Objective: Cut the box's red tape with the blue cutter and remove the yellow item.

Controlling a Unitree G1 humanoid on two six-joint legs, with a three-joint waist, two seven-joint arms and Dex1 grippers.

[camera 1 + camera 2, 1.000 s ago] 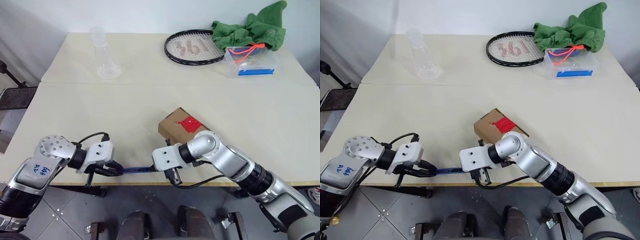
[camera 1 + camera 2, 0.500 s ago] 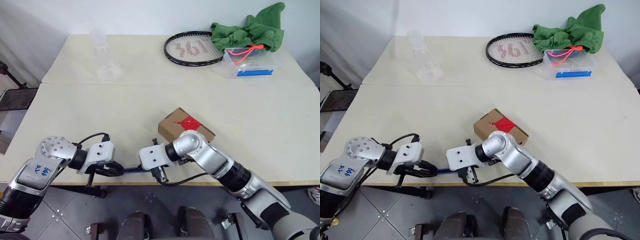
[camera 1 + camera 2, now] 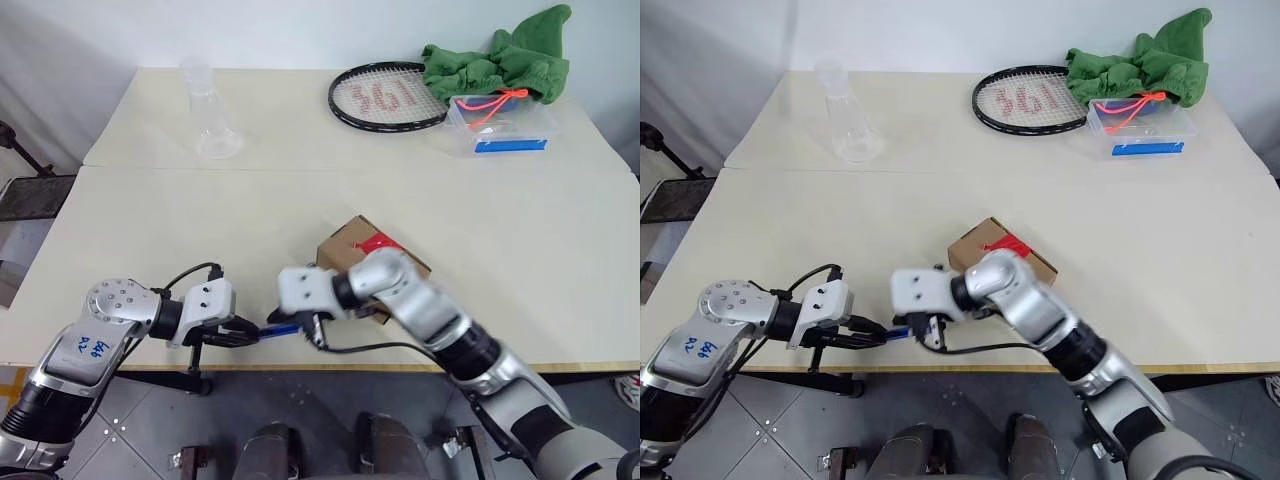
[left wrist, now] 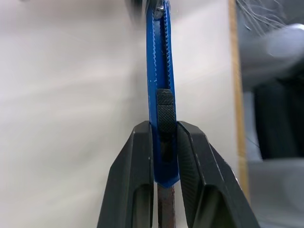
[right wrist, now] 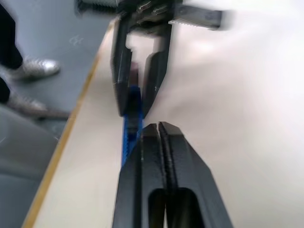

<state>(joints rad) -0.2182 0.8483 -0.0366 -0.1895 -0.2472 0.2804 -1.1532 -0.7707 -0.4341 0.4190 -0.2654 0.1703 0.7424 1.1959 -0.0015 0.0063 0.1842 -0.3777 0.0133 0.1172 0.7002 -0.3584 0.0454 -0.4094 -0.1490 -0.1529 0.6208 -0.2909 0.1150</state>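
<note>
— Grippers first: what did we see of them?

— We saw the left gripper (image 4: 164,142) pinching the blue cutter (image 4: 160,90) at its rear end, both black fingers (image 4: 134,175) pressed on its sides, near the front edge of the table (image 3: 150,210). The far tip of the cutter was cut off at the edge of the left wrist view and blurred. The right gripper (image 5: 159,130) had its two fingers pressed together with nothing between them; it hovered just beside the cutter's free end.

— And the box (image 3: 345,250)?

— It stood on the table behind the right arm, which covered its near corner. Only part of the red tape (image 3: 380,241) showed above the arm. We could not tell if the tape was cut. The flaps looked closed, so the inside of the box was hidden from us.
</note>
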